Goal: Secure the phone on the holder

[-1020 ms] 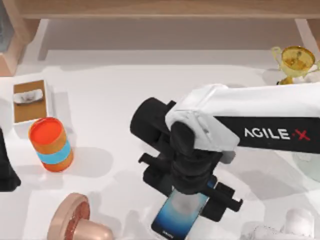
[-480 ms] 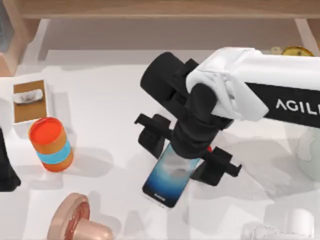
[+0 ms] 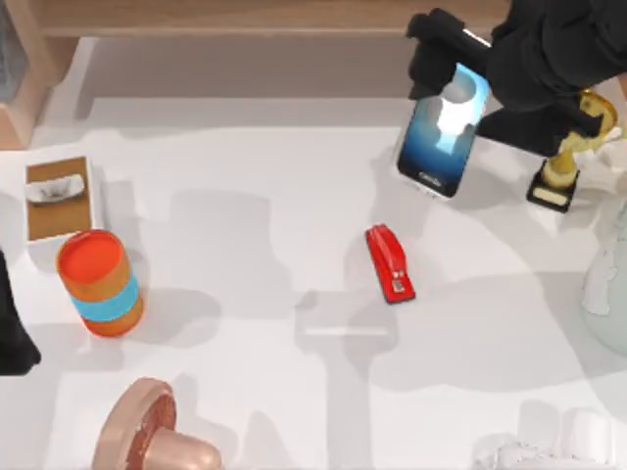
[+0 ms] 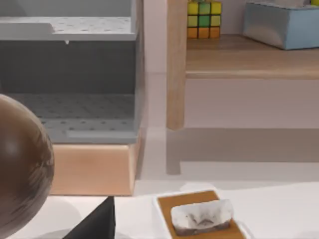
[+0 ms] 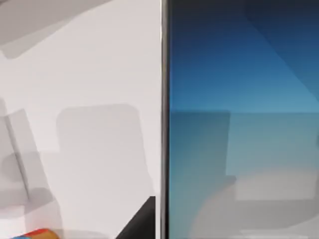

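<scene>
above the table's far right, right end effector (image 3: pixel 490 73) clamps the phone (image 3: pixel 438 132).

Our white table (image 3: pixel 245 225) carries a red stapler (image 3: pixel 390 262) near centre; at its left edge, an orange can with a blue band (image 3: pixel 98 282) just beside a white tissue box (image 3: pixel 59 201); a pink mushroom-shaped thing (image 3: pixel 152 431) at lower left; a gold trophy (image 3: pixel 568 147) at upper right; a wooden shelf (image 3: pixel 294 20) along the far edge.
</scene>
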Controlling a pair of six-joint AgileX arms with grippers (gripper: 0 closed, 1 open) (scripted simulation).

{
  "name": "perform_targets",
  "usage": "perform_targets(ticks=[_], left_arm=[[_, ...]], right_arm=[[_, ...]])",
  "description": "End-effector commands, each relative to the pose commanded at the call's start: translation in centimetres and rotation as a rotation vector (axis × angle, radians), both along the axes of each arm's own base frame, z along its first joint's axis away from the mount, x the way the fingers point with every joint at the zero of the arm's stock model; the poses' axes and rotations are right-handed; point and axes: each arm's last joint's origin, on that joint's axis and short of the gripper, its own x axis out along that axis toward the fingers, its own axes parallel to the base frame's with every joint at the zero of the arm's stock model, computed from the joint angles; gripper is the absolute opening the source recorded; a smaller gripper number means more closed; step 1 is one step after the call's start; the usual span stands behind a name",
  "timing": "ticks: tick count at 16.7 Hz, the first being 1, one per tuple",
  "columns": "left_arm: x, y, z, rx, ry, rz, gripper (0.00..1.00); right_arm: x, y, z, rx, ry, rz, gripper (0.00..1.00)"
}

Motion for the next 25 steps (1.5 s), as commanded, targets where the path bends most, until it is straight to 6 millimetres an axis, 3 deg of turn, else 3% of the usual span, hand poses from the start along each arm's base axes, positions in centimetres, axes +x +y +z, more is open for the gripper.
perform_targets(ticks=[4, 7, 11, 14, 17, 20, 25], left_arm=[[0.0, 0.0, 0.0, 0.000, 0.000, 0.000, 1.00], [0.0, 0.0, 0.0, 0.000, 0.000, 0.000, 1.00], [0.0, 0.0, 0.0, 0.000, 0.000, 0.000, 1.00], [0.0, 0.0, 0.0, 0.000, 0.000, 0.000, 1.00], [0.0, 0.0, 0.0, 0.000, 0.000, 0.000, 1.00], [0.0, 0.0, 0.0, 0.000, 0.000, 0.000, 1.00], [0.0, 0.0, 0.0, 0.000, 0.000, 0.000, 1.00]], right_arm=[[2.1, -9.9, 2.1, -0.097, -0.208, 0.057, 0.00], [1.8, -17.9, 2.4, -0.209, -0.318, 0.092, 0.00], [-0.9, -27.7, 1.4, -0.347, -0.412, 0.135, 0.00], [-4.2, -33.7, 0.0, -0.415, -0.466, 0.162, 0.00], [-7.6, -38.2, -1.8, -0.452, -0.527, 0.180, 0.00], [-10.5, -41.5, -3.8, -0.464, -0.593, 0.188, 0.00], [-13.2, -43.9, -5.9, -0.459, -0.669, 0.184, 0.00]])
